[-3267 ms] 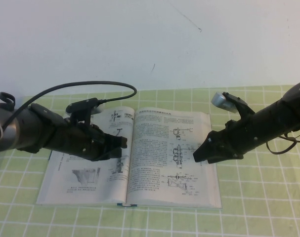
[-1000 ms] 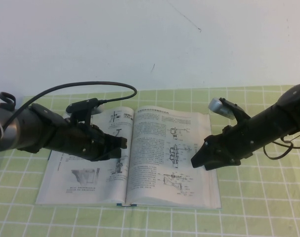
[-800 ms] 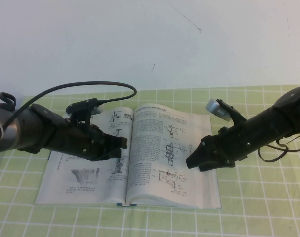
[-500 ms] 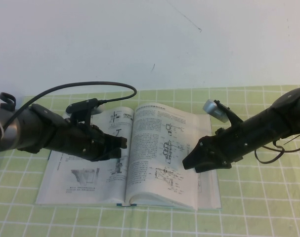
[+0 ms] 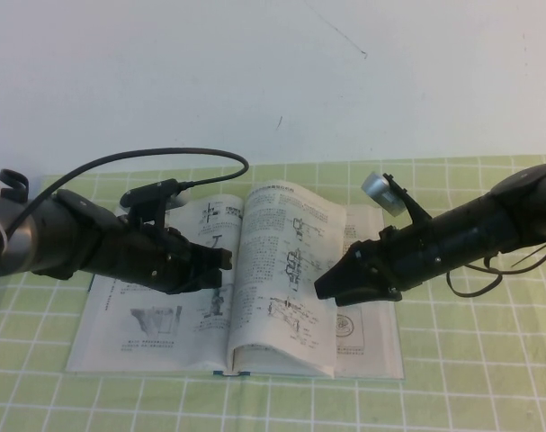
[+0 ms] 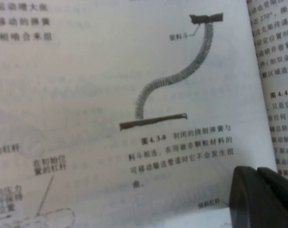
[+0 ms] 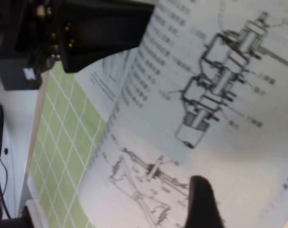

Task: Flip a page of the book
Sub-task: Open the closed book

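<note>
The book point(image 5: 138, 346) lies open on the table, a dark teal cover edge showing at its spine. My left gripper point(image 5: 226, 261) is shut, its tip pressed down on the left leaf near the gutter; in the left wrist view the left gripper point(image 6: 258, 170) rests on printed paper. The page point(image 5: 281, 270) on the right side arches up off the stack. My right gripper point(image 5: 319, 290) is at its outer edge, open. In the right wrist view one dark finger point(image 7: 200, 202) lies against the page point(image 7: 219, 95); the other finger shows at the upper left.
A green checked cloth point(image 5: 452, 378) covers the table under the book. A black cable point(image 5: 165, 157) loops above the left arm. The leaf beneath the lifted page point(image 5: 367, 337) is exposed. A white wall stands behind the table.
My right gripper has moved left toward the spine, carrying the page's outer edge along. The page has bulged and risen, uncovering the leaf below. The left arm has stayed still.
</note>
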